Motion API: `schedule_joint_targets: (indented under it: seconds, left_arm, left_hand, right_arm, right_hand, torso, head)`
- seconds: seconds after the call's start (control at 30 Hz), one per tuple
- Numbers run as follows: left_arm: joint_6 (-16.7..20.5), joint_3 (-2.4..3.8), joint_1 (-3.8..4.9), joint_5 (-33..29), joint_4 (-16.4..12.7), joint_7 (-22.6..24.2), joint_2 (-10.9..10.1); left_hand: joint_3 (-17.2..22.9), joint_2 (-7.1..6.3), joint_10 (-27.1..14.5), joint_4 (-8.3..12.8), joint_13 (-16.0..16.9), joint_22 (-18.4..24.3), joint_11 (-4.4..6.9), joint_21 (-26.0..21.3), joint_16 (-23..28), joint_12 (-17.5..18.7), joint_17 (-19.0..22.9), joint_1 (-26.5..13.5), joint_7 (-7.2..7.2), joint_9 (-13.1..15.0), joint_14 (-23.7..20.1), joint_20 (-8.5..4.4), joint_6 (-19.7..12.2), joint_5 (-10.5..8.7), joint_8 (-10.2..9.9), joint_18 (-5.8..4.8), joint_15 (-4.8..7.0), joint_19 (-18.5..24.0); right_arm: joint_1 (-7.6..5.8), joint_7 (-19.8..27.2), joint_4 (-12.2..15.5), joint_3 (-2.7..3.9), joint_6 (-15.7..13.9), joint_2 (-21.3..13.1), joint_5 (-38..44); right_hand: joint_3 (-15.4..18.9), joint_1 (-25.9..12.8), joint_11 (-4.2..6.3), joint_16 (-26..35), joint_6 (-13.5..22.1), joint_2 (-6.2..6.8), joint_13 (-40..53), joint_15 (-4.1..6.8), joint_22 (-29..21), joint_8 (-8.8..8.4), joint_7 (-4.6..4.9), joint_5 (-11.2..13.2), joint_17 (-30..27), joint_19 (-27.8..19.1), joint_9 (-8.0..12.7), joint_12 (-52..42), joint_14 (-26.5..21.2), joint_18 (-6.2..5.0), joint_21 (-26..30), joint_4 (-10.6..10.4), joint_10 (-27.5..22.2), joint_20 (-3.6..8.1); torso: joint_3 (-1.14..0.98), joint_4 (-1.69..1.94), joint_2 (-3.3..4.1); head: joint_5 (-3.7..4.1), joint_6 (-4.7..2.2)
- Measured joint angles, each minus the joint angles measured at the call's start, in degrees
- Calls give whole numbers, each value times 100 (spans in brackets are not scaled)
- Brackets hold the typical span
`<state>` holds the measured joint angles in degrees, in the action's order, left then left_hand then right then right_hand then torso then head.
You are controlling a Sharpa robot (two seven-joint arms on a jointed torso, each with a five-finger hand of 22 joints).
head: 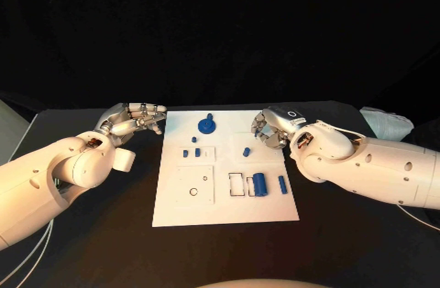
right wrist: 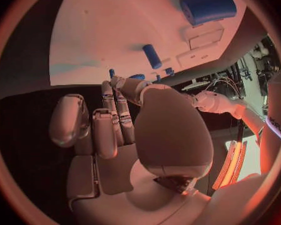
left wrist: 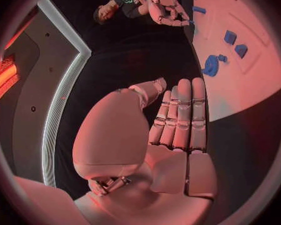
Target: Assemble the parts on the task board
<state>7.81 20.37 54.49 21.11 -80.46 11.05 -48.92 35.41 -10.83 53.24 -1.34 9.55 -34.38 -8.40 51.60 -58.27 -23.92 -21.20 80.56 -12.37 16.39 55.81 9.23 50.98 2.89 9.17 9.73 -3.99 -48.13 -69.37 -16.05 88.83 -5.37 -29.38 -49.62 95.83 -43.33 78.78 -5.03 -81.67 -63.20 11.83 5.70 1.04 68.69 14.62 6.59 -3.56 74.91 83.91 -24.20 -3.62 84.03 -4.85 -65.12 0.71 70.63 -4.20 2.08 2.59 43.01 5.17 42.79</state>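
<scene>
The white rectangular task board (head: 184, 205) is lying mid-table, carrying small blue plastic parts (head: 259, 184). The left hand (head: 136, 118) is hovering off its far-left corner, fingers straight and pressed together, holding nothing. The right hand (head: 271, 130) is holding a small blue part over its far-right edge; no writing is legible

A black table (head: 348, 237) fills the space, dark and flat. At its far right edge sits a pale, crumpled thing (head: 383, 123), maybe a bag or a cloth, but it is too small to tell. Thin white cables (head: 27, 262) lie on the near left of the table, running off the edge of the picture
</scene>
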Motion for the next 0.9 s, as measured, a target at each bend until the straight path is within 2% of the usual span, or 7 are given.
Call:
schedule_joint_targets:
  seconds: [0.3,0.5,0.7,0.9]
  left_arm:
    - [0,0,-2,1,12,-7,19]
    - [-2,0,-3,1,15,-9,40]
    - [-3,0,-3,1,28,-11,72]
    - [-5,0,-3,0,34,-16,109]
  left_hand:
    - [0,0,0,0,0,5,0,0,0,0,5,0,0,-6,0,0,0,0,0,0,0,0]
    - [0,0,0,0,0,5,0,0,0,0,5,0,0,-6,0,0,0,0,0,0,0,0]
    - [-16,0,0,-17,-5,5,0,0,0,0,5,0,0,-6,0,0,0,0,0,0,0,1]
    - [-16,0,1,-17,-5,5,0,1,0,0,5,0,0,-6,0,0,0,0,0,0,0,1]
  right_arm:
    - [-1,58,634,15,-24,5,-123]
    - [56,88,871,9,-34,169,-138]
    - [174,114,937,-46,-41,441,-93]
    - [348,128,800,-93,-69,747,10]
  right_hand:
    - [0,0,0,0,0,0,-15,0,-1,-1,0,-22,0,0,-5,4,0,0,0,0,0,0]
    - [0,0,0,0,0,1,-15,0,-1,-1,0,-22,0,0,-5,15,0,0,0,0,0,0]
    - [1,0,0,0,1,1,-15,0,-7,-2,-1,-44,0,0,-4,22,0,0,0,0,0,0]
    - [1,-8,1,1,1,10,-18,0,-7,-6,-1,-78,0,0,-4,37,0,0,0,0,0,0]
  torso:
    - [1,2,-8]
    - [3,-1,-11]
    - [14,-7,-25]
    - [24,-10,-35]
  head:
    - [-108,-19]
    - [-205,-27]
    - [-321,-36]
    - [-425,-7]
